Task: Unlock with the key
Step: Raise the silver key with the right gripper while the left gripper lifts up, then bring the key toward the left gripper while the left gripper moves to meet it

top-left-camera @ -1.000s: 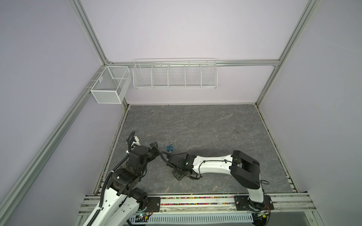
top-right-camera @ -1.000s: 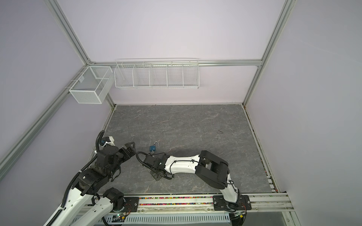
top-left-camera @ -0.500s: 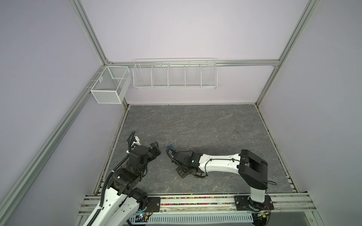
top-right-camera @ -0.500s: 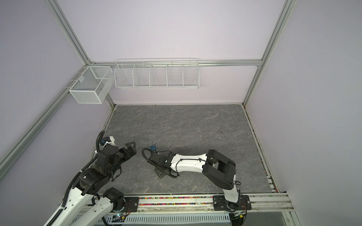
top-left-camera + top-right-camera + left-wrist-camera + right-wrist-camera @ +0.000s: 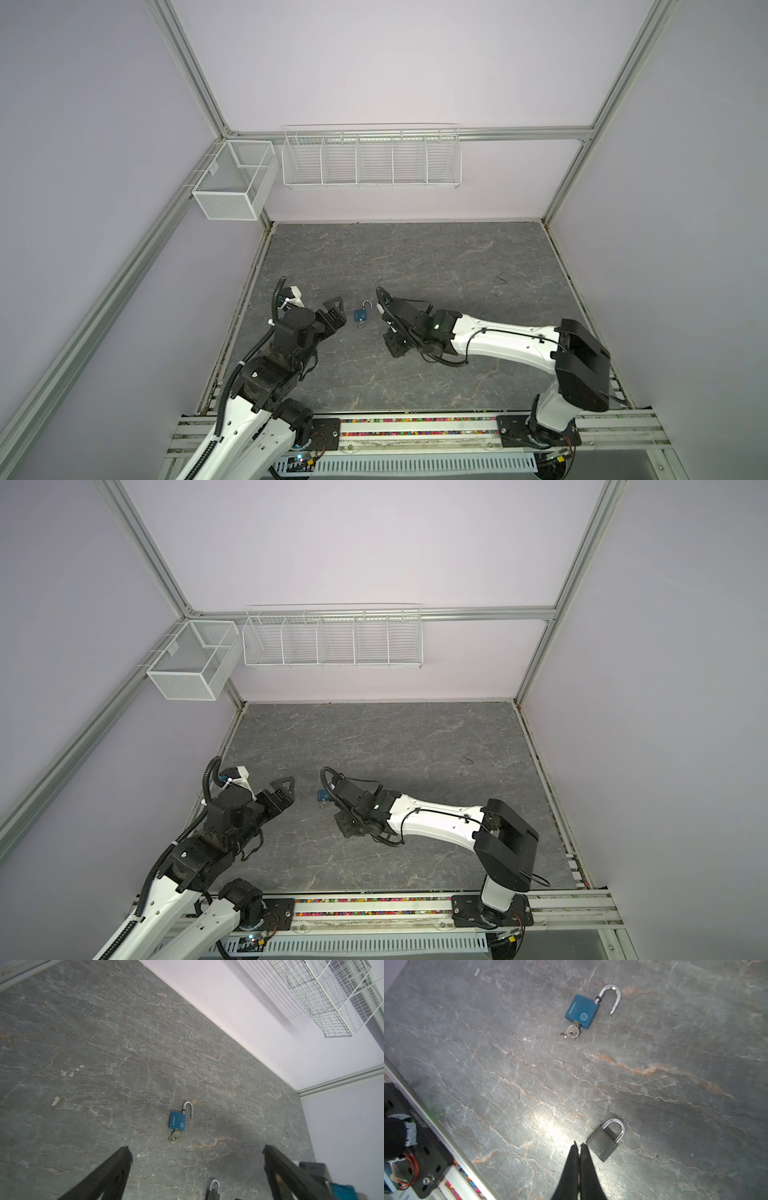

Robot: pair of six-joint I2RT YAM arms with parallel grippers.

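The blue padlock (image 5: pixel 360 314) lies flat on the grey, veined worktop (image 5: pixel 415 257), in the gap between the two arms, towards the front left of the surface. Its steel shackle (image 5: pixel 611 995) is open, with one leg free of the body. The key (image 5: pixel 572 1032) sits in the keyhole at the end of the body opposite the shackle, with a small ring through its bow.

The left end effector (image 5: pixel 196 1148) is spread wide and holds nothing. Its fingers (image 5: pixel 116 1167) frame the blue padlock in the left wrist view, short of it and without contact. The right end effector (image 5: pixel 578 1147) is closed tip to tip on nothing, well apart from the blue padlock.

A second, dark grey padlock (image 5: pixel 604 1144), its shackle seated in the body, lies on the worktop, well below the right fingertips. They do not touch it. A white wire rack (image 5: pixel 371 156) and a white mesh basket (image 5: pixel 232 187) hang on the rails behind.
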